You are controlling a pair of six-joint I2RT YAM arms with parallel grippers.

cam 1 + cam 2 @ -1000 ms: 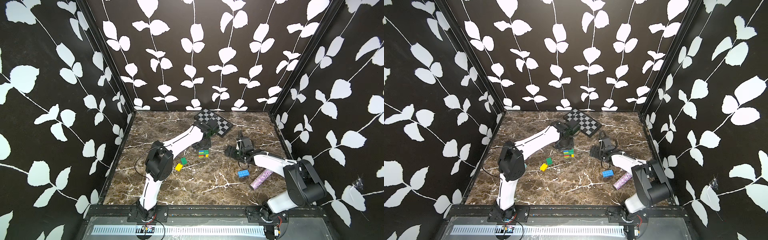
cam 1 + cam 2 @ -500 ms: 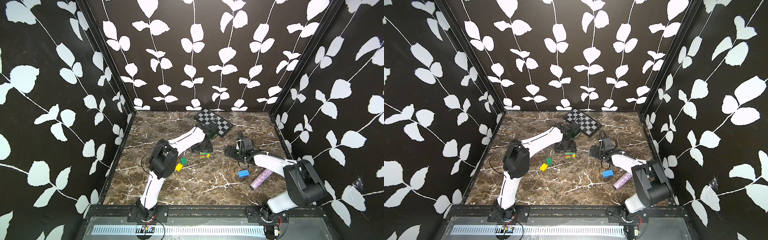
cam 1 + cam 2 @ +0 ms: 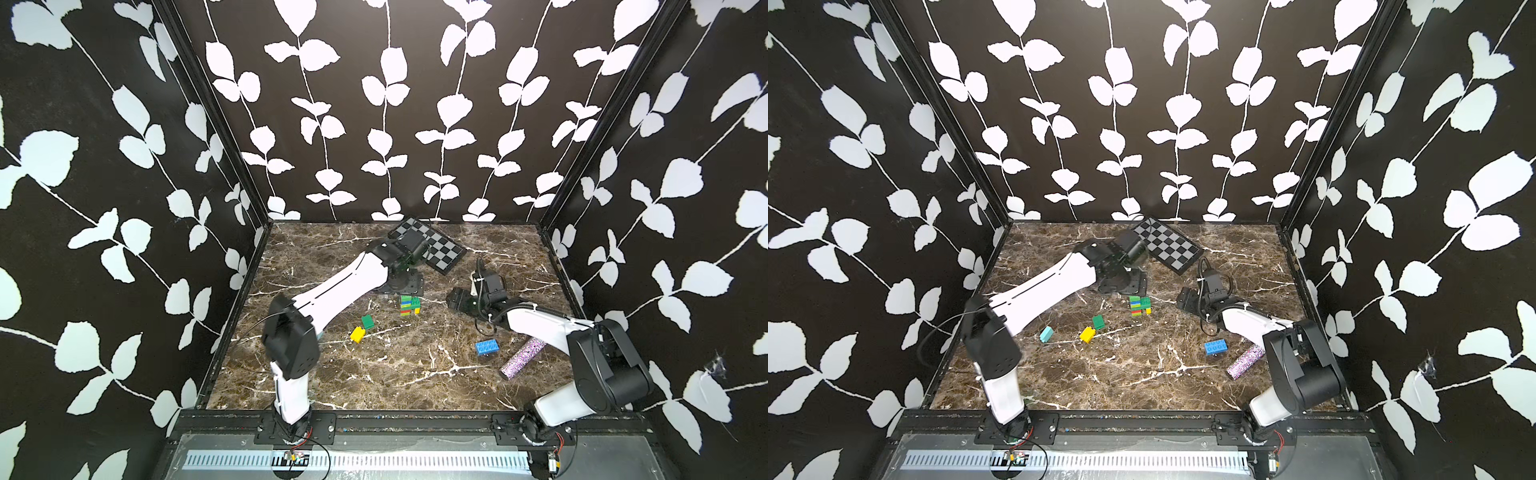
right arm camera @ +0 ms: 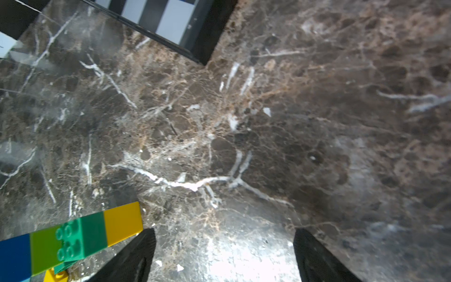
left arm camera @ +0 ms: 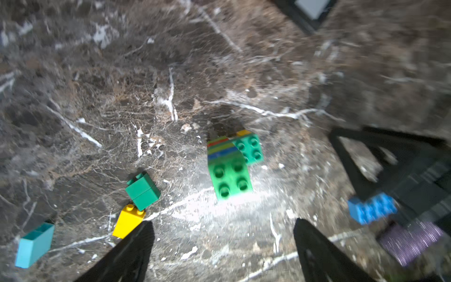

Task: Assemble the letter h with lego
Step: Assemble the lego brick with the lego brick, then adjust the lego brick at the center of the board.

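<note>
Just beyond the left gripper (image 5: 222, 225), jaws spread and empty, sits the joined lego stack (image 5: 229, 171), studded end toward it; the right gripper (image 4: 223, 234), likewise spread, is close beside the stack too.

Marble (image 3: 440, 332) bare between stack (image 3: 409, 304), blue brick (image 3: 487, 347) (cylinder (image 3: 521, 357) beyond)

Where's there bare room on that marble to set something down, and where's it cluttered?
Barest: the near strip of table, in front of the yellow brick and blue brick. Also the far left corner, left of the checkered board. Crowded: the middle, with left gripper and right gripper near the joined brick stack.
</note>
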